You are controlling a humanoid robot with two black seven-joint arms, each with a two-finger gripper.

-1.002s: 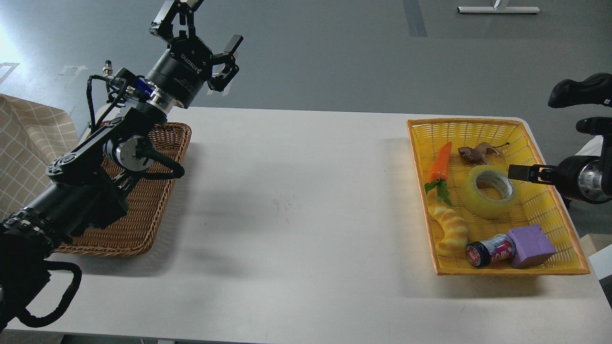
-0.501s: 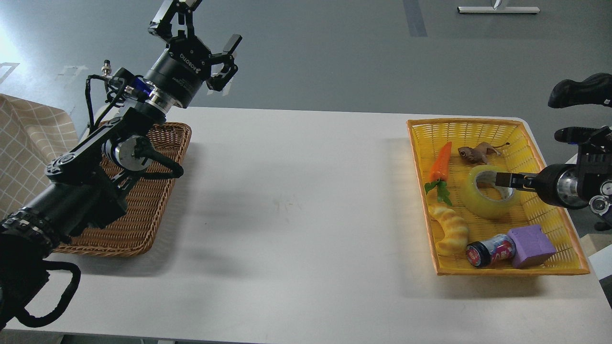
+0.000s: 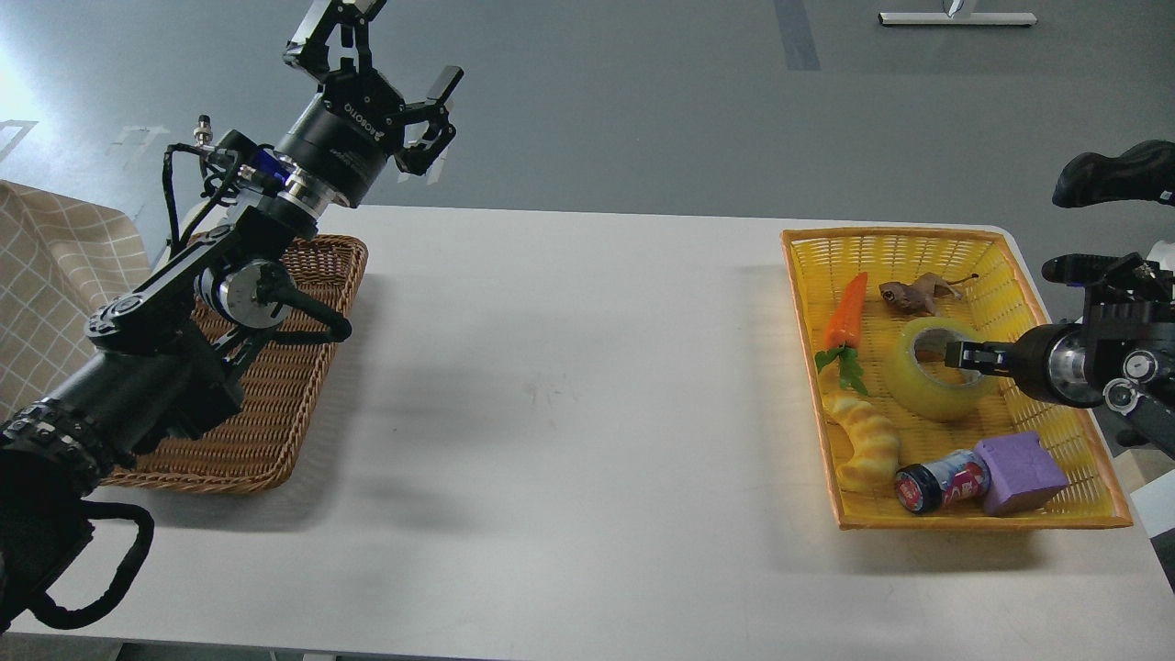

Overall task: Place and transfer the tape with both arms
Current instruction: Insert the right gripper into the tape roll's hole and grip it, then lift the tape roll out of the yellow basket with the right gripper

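Above the one brown wicker basket [image 3: 252, 386] at the bench's [image 3: 569, 386] far left, the left gripper [image 3: 386, 83] is hanging with fingers spread wide, holding nothing. In the one yellow basket [image 3: 1065, 431] at the right, the single tape [image 3: 927, 390] is lying flat, its core opening facing up. The right gripper [image 3: 964, 353] is reaching over that core; whether its fingers are parted cannot be told.

1. Your right gripper [image 3: 964, 354] sits over the tape [image 3: 938, 369], at the hole in the roll, inside the right basket [image 3: 1056, 418].
2. Left of it lies the carrot [image 3: 844, 317]; behind it, the animal toy [image 3: 913, 292].
3. Nearer you than it: the croissant [image 3: 863, 441] to the left, then the jar [image 3: 941, 480] touching the block [image 3: 1019, 473].
4. Your left gripper [image 3: 386, 101] hangs far to the left, high above the wicker basket [image 3: 275, 404].
5. A cloth [image 3: 55, 285] lies left of that basket.
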